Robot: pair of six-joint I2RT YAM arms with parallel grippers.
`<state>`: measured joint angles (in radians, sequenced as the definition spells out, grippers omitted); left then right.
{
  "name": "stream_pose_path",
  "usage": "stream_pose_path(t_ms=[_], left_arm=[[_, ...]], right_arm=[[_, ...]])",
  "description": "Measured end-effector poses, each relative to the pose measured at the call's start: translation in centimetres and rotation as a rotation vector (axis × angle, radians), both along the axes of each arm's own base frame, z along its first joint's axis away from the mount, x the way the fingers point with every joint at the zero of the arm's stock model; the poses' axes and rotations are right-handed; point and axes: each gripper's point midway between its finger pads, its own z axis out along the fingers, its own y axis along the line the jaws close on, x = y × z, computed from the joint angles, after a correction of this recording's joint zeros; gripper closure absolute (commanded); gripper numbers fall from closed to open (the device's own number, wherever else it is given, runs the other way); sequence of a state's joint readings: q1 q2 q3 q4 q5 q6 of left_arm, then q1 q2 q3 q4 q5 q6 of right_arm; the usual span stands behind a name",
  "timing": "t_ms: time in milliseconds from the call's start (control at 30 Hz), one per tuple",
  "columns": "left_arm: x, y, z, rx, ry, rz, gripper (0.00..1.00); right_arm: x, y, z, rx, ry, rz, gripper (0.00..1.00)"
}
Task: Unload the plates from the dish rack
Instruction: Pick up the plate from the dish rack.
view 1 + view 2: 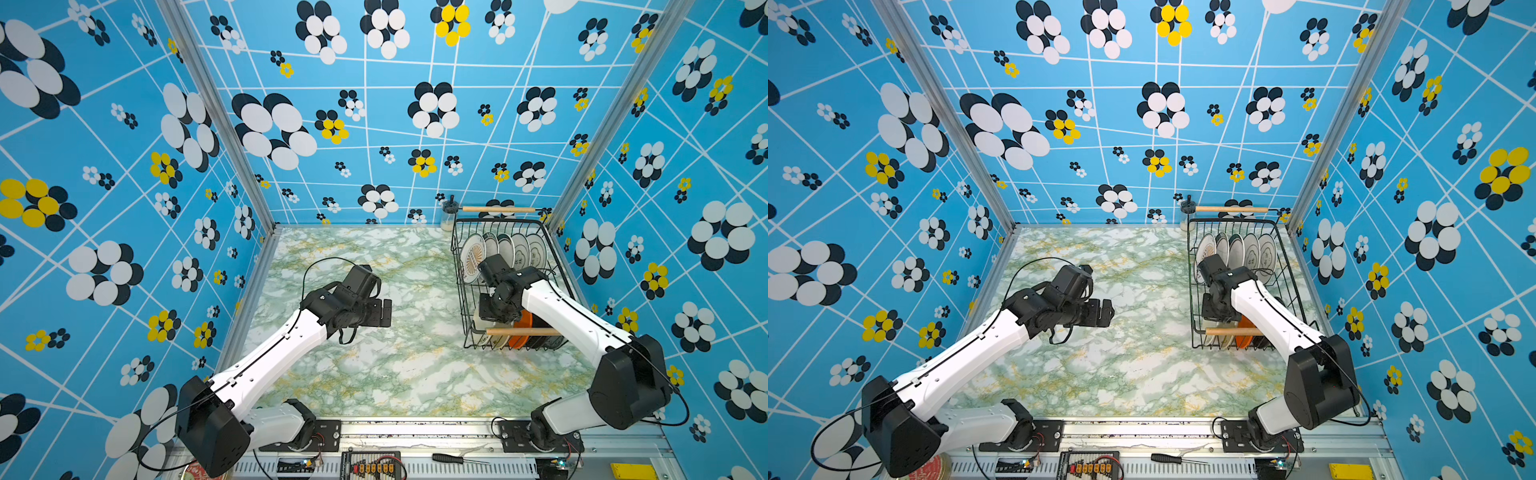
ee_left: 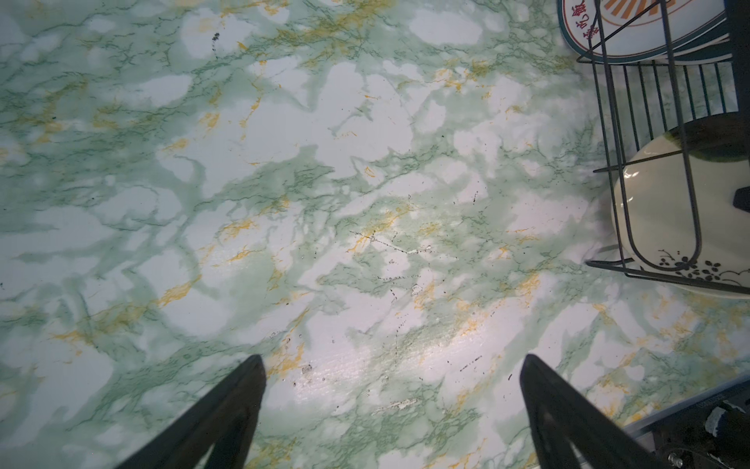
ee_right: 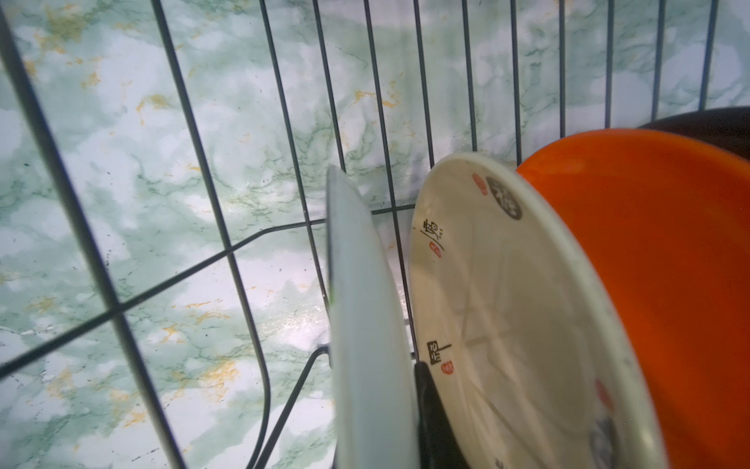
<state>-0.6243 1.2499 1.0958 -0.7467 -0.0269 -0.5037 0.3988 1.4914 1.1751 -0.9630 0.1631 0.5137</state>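
Right pincer (image 1: 492,319) pinches the pale plate (image 3: 365,304); next likely a straight lift past the cream plate (image 3: 507,308) alongside.

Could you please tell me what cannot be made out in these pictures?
Right wrist view: one finger of the right gripper, hidden behind the pale plate.
Same view: the black plate, behind the orange plate and cut by the edge.
Both top views: the near plates' count, covered by the right arm.
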Motion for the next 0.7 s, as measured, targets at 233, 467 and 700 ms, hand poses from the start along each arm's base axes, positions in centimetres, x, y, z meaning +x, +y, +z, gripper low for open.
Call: stream_pose_path(t_ms=[233,467,700], left_arm=[[0.3,-0.2,0.7,-0.011,-0.013,0.0,0.01],[0.5,-0.6,1.8,-0.035,-0.031,-0.006,0.01],[0.5,-1.2,2.6,-0.065,-0.031,-0.024,0.01]], right_arm=[[0.5,0.0,2.8,0.008,-0.049,0.002,0.93],[0.9,-0.4,6.1,-0.01,-0.093,0.013,0.94],[1.7,-1.2,11.3,-0.039,-0.2,0.018,0.93]])
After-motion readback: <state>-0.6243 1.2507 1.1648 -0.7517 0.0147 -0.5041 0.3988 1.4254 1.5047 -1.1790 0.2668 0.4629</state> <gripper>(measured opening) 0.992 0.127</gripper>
